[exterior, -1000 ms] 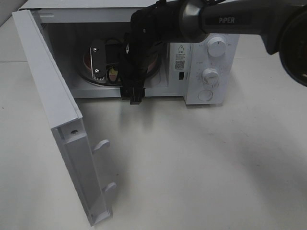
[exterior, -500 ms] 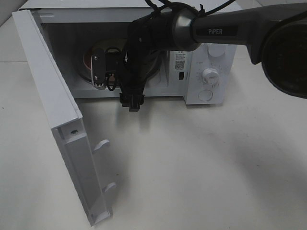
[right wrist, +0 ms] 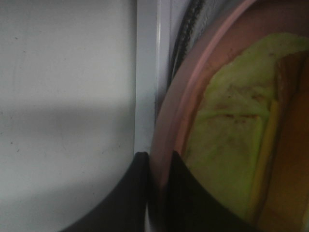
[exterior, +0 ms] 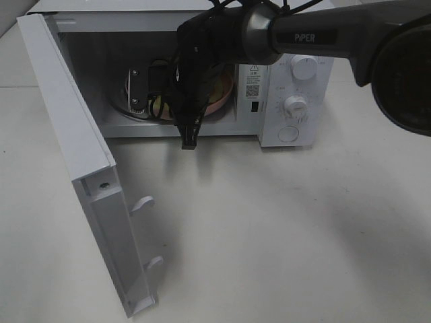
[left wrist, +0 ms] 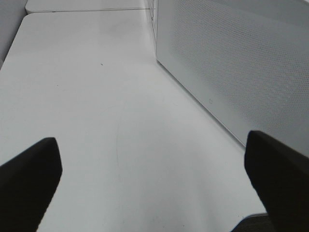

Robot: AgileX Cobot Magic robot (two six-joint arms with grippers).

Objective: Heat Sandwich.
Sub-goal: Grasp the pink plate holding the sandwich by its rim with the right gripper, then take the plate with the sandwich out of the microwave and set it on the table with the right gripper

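From the high camera, the white microwave [exterior: 296,74] stood with its door [exterior: 74,155] swung wide to the left of that view. My right arm [exterior: 323,33] reached across its top and down into the cavity, and the wrist blocked most of the inside. Past it I could see a pink plate [exterior: 219,97] lying on the glass turntable [exterior: 124,108], with a small yellowish bit of the sandwich [exterior: 160,105] showing beside the wrist. My right gripper itself was partly hidden behind the arm's dark body in this view. The white table [exterior: 283,229] spread out in front.

In my left wrist view, my left gripper [left wrist: 154,179] had its two dark fingers [left wrist: 29,174] far apart with nothing between them, held over the bare table [left wrist: 96,96] beside the microwave's open door. The bases of the fingers were cut off at the frame's edge.

In my right wrist view, my right gripper [right wrist: 156,181] had its jaws drawn together on the rim of the pink plate [right wrist: 193,72], one dark finger [right wrist: 130,193] outside the rim and the other inside. The sandwich [right wrist: 231,135] lay on the plate, pale yellow-green and blurred, with a tan crust edge partly cut off by the frame. The microwave's white front sill [right wrist: 145,72] ran just beside the plate.
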